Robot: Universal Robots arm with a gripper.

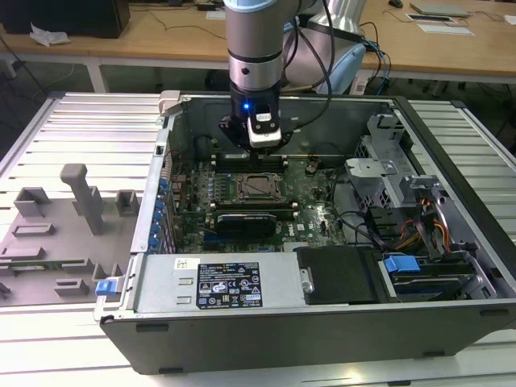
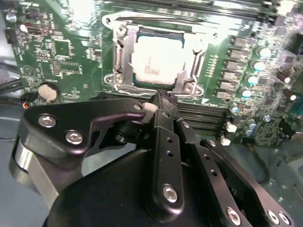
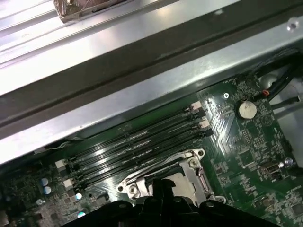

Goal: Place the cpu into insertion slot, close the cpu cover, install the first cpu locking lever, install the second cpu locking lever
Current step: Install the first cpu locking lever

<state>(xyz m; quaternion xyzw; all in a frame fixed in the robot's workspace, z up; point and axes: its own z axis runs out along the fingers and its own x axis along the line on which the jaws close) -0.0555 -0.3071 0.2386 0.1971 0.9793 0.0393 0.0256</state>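
Note:
The cpu (image 2: 156, 59) lies flat in the insertion slot (image 1: 258, 187) on the green motherboard, its silver top lit brightly. The silvery cpu cover (image 2: 124, 56) lies down around it as a frame. A thin metal lever (image 2: 137, 90) runs along the socket edge nearest the fingers; whether it is latched cannot be told. My gripper (image 2: 158, 100) is shut with nothing between its black fingers. It hovers over the memory slots (image 2: 208, 111) just beside the socket. In the exterior view the gripper (image 1: 262, 153) hangs inside the case, just beyond the socket. In the first wrist view the cover (image 3: 196, 172) peeks out past the fingertips (image 3: 163, 187).
A long black expansion card (image 1: 254, 218) sits near the socket. The power supply (image 1: 218, 282) fills the case front, and a drive cage (image 1: 387, 161) with cables stands at the exterior view's right. A grey fixture tray (image 1: 64, 226) lies outside the case. A coin cell (image 2: 47, 92) sits on the board.

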